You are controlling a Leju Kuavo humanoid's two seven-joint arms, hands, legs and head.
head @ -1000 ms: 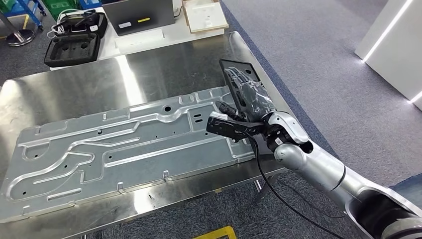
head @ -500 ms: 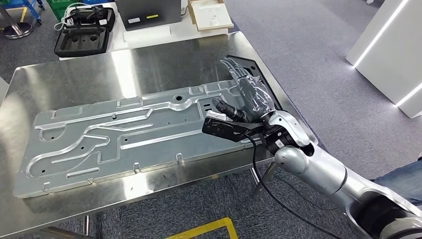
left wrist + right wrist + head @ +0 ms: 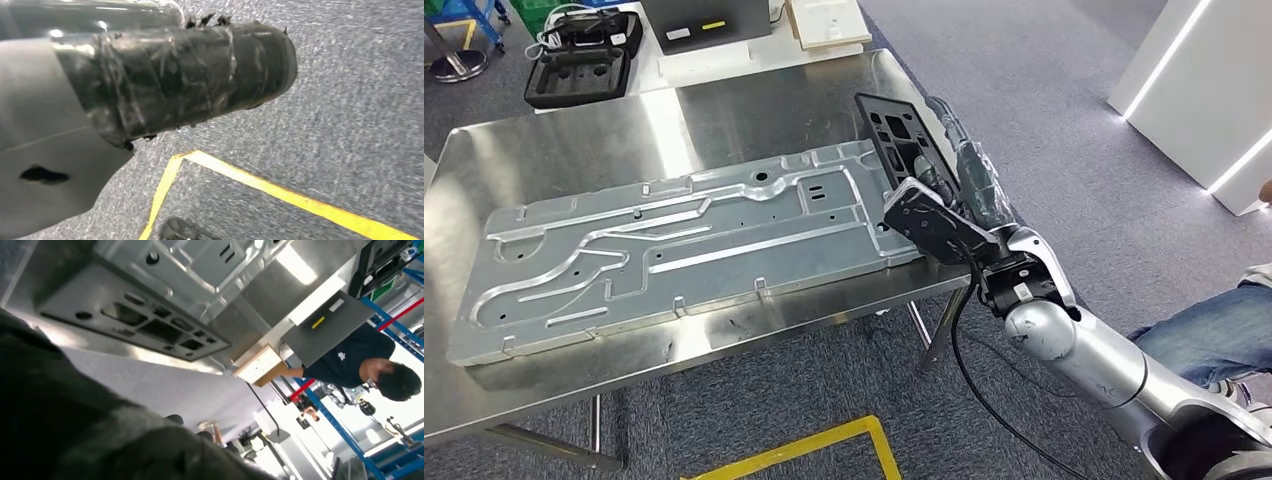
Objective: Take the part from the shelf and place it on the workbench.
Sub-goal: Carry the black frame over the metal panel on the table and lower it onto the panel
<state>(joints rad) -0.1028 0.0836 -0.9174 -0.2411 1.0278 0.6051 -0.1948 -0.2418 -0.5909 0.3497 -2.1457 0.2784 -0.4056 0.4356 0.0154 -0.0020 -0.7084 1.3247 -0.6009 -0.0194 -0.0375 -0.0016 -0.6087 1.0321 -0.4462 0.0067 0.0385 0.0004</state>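
Over the right end of the steel counter [image 3: 564,150], the right hand [image 3: 969,185] holds the part [image 3: 902,140], a flat black plate with cut-out slots, tilted up on edge above the counter's right rim; the fingers lie behind the plate on its right side, wrapped in clear film. Left of the part, a long stamped metal panel [image 3: 674,250] lies flat along the counter. Beyond the far edge sit an open black case [image 3: 574,75] and a grey box [image 3: 704,20]. Low beside the robot, the left hand [image 3: 175,80] hangs above grey carpet crossed by a yellow floor line [image 3: 280,187]; whether its fingers are spread or curled, I cannot tell.
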